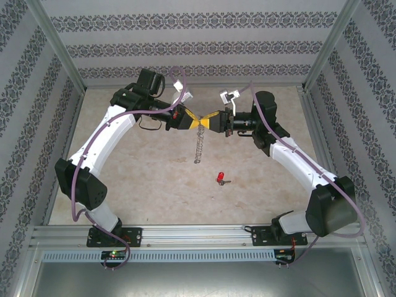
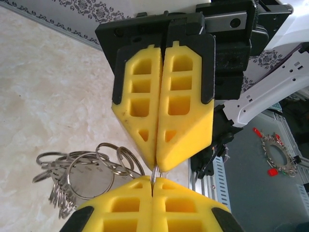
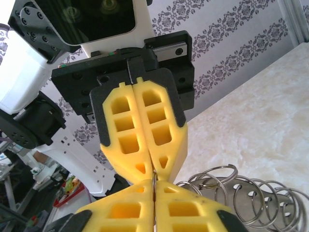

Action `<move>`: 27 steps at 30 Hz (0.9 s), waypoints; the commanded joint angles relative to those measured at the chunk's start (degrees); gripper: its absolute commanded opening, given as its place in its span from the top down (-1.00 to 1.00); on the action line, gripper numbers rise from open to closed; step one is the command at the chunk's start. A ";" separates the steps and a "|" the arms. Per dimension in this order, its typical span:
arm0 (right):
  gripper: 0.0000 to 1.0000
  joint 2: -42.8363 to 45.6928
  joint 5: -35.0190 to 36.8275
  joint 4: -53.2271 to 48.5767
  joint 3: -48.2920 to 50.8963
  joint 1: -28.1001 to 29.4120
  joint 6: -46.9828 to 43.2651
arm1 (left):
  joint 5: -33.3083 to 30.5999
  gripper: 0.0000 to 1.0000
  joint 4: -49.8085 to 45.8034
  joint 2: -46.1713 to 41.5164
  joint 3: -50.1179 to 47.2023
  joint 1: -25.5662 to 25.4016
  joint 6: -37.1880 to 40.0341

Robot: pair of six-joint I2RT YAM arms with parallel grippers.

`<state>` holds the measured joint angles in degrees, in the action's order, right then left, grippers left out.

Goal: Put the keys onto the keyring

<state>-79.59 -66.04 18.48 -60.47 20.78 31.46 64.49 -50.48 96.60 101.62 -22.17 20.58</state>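
Above the middle of the table my left gripper point(image 1: 193, 120) and right gripper point(image 1: 208, 120) meet tip to tip, both shut on the thin wire of the keyring point(image 1: 198, 148). Its silvery rings hang down below them as a string. In the left wrist view my left gripper point(image 2: 152, 182) pinches the wire point(image 2: 155, 175), with the right gripper point(image 2: 158, 163) opposite and the rings point(image 2: 82, 174) bunched at the left. The right wrist view has the right gripper point(image 3: 154, 182) facing the left gripper point(image 3: 154, 166), rings point(image 3: 241, 193) at the right. The red-headed key point(image 1: 220, 179) lies alone on the table.
The beige table point(image 1: 142, 185) is walled by patterned panels point(image 1: 185, 43) at the back and sides. A metal rail point(image 1: 198, 235) runs along the near edge by the arm bases. Beyond the table edge another ring with red pieces point(image 2: 280, 155) lies on a grey surface.
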 commanded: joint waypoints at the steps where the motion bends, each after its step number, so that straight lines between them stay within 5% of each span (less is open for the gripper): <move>1: 1.00 -0.46 -2.16 0.72 0.44 1.05 -0.99 | 2.73 1.00 0.45 0.17 2.11 -0.77 0.19; 3: 1.00 -0.29 -1.80 0.76 0.51 1.02 -1.36 | 2.68 0.98 1.32 0.14 1.85 -0.77 -0.72; 6: 1.00 0.71 1.29 1.04 1.05 0.51 -1.60 | 1.69 0.52 4.83 -0.79 0.38 -0.69 -3.45; 10: 1.00 1.96 3.05 2.21 0.92 -0.85 -1.19 | 3.14 0.33 15.15 -3.82 -4.93 0.84 -10.49; 27: 1.00 4.21 6.62 10.81 -1.94 -2.05 1.08 | 5.41 0.33 52.11 -8.48 -19.72 3.89 -39.01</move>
<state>-77.17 -60.55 23.40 -60.23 19.22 31.79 67.24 -9.30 89.52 83.09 -18.65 -11.60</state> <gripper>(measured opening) 0.064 0.339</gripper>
